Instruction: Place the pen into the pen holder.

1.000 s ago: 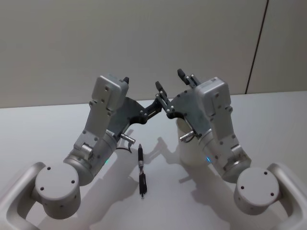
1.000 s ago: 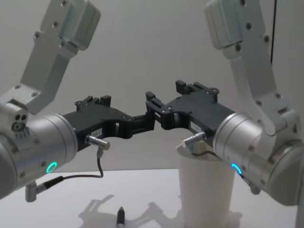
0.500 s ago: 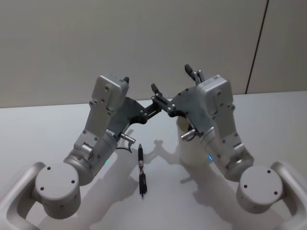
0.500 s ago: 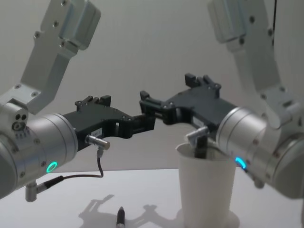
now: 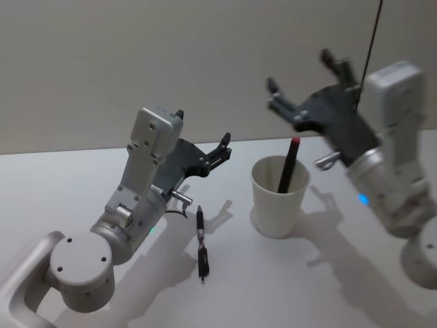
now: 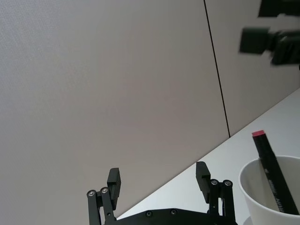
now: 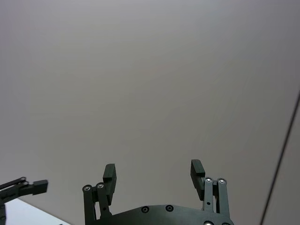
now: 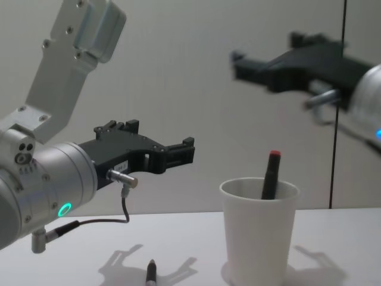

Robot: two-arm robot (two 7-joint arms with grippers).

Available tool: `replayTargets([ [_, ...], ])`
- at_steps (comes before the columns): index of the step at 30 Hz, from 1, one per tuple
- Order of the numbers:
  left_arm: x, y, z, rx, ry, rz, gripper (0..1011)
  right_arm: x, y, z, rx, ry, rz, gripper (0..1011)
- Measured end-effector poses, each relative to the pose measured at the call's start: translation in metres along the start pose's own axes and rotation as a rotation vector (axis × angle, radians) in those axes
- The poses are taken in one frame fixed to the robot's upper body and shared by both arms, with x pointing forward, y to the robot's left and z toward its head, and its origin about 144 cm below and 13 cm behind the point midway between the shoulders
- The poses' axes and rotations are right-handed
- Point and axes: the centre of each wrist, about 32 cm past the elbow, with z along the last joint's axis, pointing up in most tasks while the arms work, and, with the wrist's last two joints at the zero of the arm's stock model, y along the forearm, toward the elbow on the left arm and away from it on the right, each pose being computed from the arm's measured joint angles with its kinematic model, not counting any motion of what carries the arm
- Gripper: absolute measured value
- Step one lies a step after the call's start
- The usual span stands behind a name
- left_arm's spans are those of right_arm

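Observation:
The pen holder, a white paper cup (image 5: 278, 199) (image 8: 259, 235) (image 6: 262, 190), stands upright on the table. A black pen with a red end (image 5: 288, 164) (image 8: 270, 176) (image 6: 273, 171) leans inside it, its top sticking out above the rim. A second black pen (image 5: 201, 242) (image 8: 151, 273) lies flat on the table left of the cup. My right gripper (image 5: 300, 72) (image 8: 239, 64) (image 7: 153, 174) hangs open and empty high above and right of the cup. My left gripper (image 5: 223, 146) (image 8: 186, 150) (image 6: 158, 180) is open and empty, in the air left of the cup.
The white table (image 5: 61, 184) runs back to a plain grey wall (image 5: 136, 55) with a dark vertical seam at the right. My right gripper's fingers (image 6: 255, 40) show far off in the left wrist view.
My right arm has lifted up and swung to the right, away from the cup, uncovering the red-ended pen standing in it. The left arm and the pen on the table stayed still.

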Motion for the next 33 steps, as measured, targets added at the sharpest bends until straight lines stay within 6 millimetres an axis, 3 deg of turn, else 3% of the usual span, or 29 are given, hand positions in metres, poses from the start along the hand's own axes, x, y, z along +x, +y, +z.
replayTargets([
  [13, 0.000, 0.000, 0.000, 0.000, 0.000, 0.000, 1001, 0.049, -0.041, 0.010, -0.067, 0.059, -0.065, 1001],
  [33, 0.000, 0.002, -0.001, 0.006, 0.001, -0.001, 1001, 0.077, -0.091, -0.004, -0.316, 0.133, -0.003, 1002],
])
